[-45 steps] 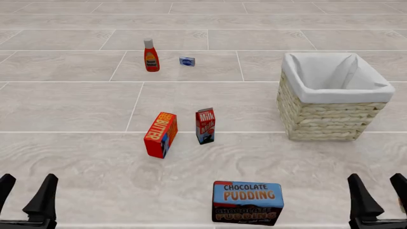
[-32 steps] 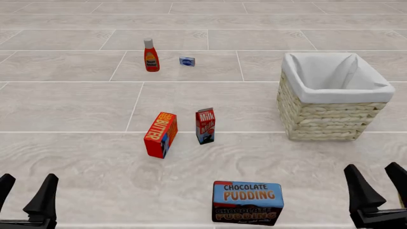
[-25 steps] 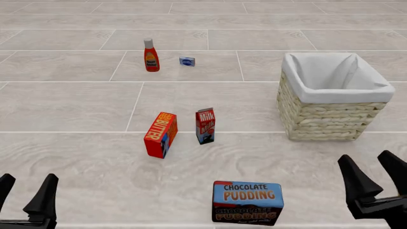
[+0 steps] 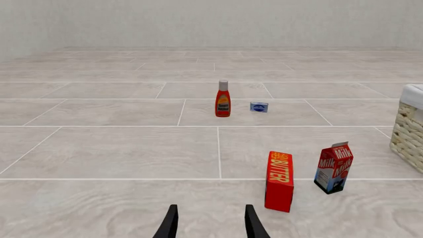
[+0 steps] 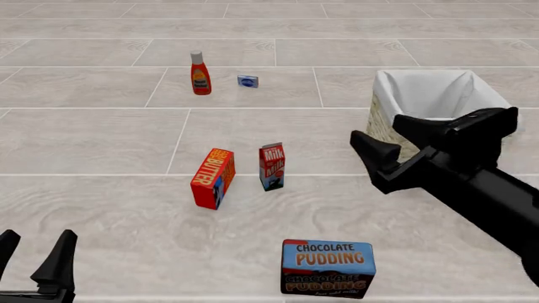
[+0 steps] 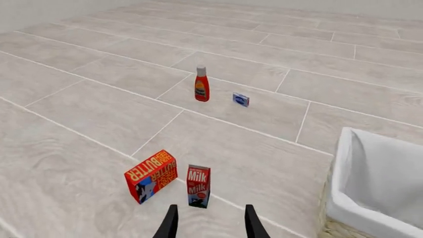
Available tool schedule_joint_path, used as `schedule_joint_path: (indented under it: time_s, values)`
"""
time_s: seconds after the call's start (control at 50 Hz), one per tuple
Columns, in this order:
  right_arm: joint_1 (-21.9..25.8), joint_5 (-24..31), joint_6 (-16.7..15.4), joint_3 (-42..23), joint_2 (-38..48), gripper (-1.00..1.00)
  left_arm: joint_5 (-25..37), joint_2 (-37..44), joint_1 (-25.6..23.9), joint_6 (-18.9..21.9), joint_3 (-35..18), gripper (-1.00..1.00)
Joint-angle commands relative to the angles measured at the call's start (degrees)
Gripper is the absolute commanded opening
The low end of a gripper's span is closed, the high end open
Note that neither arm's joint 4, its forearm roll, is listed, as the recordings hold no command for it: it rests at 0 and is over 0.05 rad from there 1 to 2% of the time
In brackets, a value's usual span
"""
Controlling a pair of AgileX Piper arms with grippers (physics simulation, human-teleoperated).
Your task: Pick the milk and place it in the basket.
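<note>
The milk [image 5: 272, 166] stands upright on the surface [image 5: 101, 139], just beside the butter box [image 5: 212, 178] and well apart from the basket [image 5: 421, 95]. Right gripper [image 5: 394, 140] is raised in front of the basket, jaws spread and empty. Left gripper [image 5: 34, 252] sits low at the near edge, jaws likewise spread.

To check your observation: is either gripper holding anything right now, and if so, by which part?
Nothing is held. The left gripper and right gripper are both open and empty; the milk stands untouched on the table.
</note>
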Motion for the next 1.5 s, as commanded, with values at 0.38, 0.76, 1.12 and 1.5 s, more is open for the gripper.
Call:
schedule_joint_path:
  time_s: [0.38,0.76,1.12,1.5]
  values:
    - [5.88,0.72,1.02,-28.66,40.34,1.00,0.00,-0.01,-0.01,0.00,0.00,1.00]
    - [3.26,0.88,1.78,-34.50,49.95,1.00,0.00,0.01,0.00,0.00,0.00,1.00]
    - [3.41,-0.15,4.33,-36.71,56.14,1.00,0.00,-0.01,0.01,0.00,0.00,1.00]
    - [2.77,-1.79,5.47,-36.48,59.63,1.00,0.00,0.01,-0.01,0.01,0.00,1.00]
